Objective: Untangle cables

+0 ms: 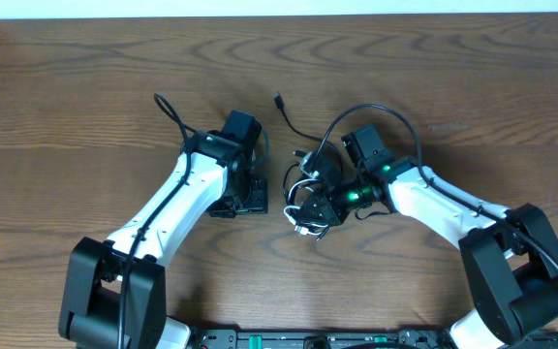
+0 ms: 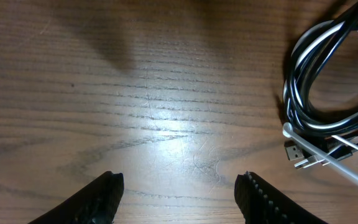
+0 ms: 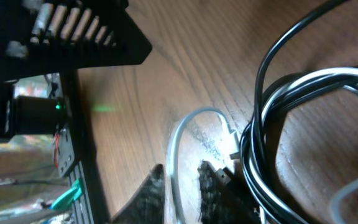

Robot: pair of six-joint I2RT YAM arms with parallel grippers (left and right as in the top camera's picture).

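Black cable [image 3: 252, 168] and white cable [image 3: 174, 143] tangled mid-table [image 1: 66, 97], between grippers; black end trails far. Left gripper [image 2: 179, 186] fingers spread over wood, tangle at its right. Right gripper [image 3: 182, 186] fingers nearly together, white loop between; firm pinch cannot tell

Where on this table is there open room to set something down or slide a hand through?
Free: the far strip of table behind both arms, the left side beyond the left arm, and the near gap between the arm bases. Crowded: the middle, where the cables sit between the left gripper and right gripper.
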